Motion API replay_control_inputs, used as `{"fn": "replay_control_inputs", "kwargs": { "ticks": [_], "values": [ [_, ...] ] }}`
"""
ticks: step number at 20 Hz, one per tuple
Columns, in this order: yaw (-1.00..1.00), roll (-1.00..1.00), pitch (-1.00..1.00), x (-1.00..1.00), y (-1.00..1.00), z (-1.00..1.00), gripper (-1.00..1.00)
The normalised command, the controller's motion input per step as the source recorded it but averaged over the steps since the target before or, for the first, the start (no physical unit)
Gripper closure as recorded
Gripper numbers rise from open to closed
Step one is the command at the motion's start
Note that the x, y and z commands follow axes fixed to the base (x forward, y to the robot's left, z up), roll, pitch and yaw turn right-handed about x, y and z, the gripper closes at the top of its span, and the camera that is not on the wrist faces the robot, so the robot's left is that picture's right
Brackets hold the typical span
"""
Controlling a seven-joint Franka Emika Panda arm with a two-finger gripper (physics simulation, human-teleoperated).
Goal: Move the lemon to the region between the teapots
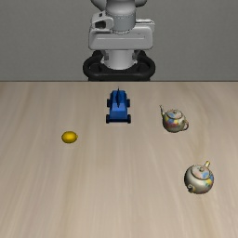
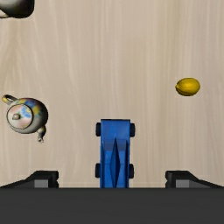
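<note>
The gripper (image 2: 112, 178) is hovering above the wooden table (image 1: 37, 195) with its jaws standing wide apart and gripping nothing. A blue toy car (image 1: 118, 107) is sitting beneath it. The lemon (image 1: 70, 138) is lying toward the exterior view's left, well apart from the 2 teapots on that view's right: the teapot by the car (image 1: 173, 120) and the other teapot (image 1: 198, 178).

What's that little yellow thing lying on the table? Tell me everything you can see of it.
The small yellow lemon is a smooth, slightly glossy oval, whole and unmarked. It lies with its long side flat on the pale wooden table, toward the exterior view's left. Only the tabletop touches it: the blue toy car and the two pale patterned teapots all stand well apart from it.
</note>
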Motion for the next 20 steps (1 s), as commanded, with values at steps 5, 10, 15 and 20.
{"fn": "replay_control_inputs", "kwargs": {
  "ticks": [5, 10, 15, 20],
  "values": [
    [0.00, 0.00, 0.00, 1.00, 0.00, 0.00, -1.00],
    [0.00, 0.00, 0.00, 0.20, -0.80, 0.00, -1.00],
    [0.00, 0.00, 0.00, 0.00, -1.00, 0.00, -1.00],
    [0.00, 0.00, 0.00, 0.00, -1.00, 0.00, -1.00]
  ]
}}
